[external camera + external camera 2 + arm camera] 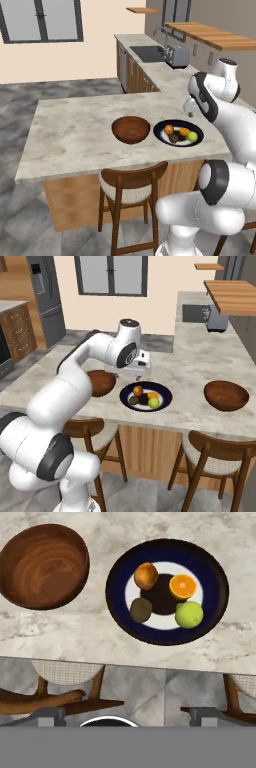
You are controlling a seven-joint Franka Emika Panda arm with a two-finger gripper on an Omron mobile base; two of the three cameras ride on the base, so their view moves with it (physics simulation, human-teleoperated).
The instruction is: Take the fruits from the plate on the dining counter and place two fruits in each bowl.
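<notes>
A: Going left to right in the hand view: one bowl [44,566] sits in the upper left of the frame with nothing in it, and the plate [167,591] lies just beside it at upper centre-right, both on the beige surface [75,639].

B: And the fruits are all on the plate?

A: All four. The reddish-orange fruit [146,575] is at the plate's upper left, the brownish-green fruit [141,609] below it, the orange [182,586] at upper right, the yellow-green fruit [189,614] at lower right. The second bowl [226,395] is well apart, at the right of the right base view.

B: What about the fingers?

A: The finger tips [47,715] stand wide apart at the bottom corners of the hand view, holding nothing. The gripper [140,375] hangs above the plate's near-left rim.

B: So the step is the first pick.

A: I judge so. I'd take the brownish-green fruit: it is on the side nearest the close bowl and has free space towards the rim. Centre over it, descend straight, and turn the fingers so they don't nudge the reddish-orange neighbour. Round fruit can roll, so close at its widest part.
</notes>
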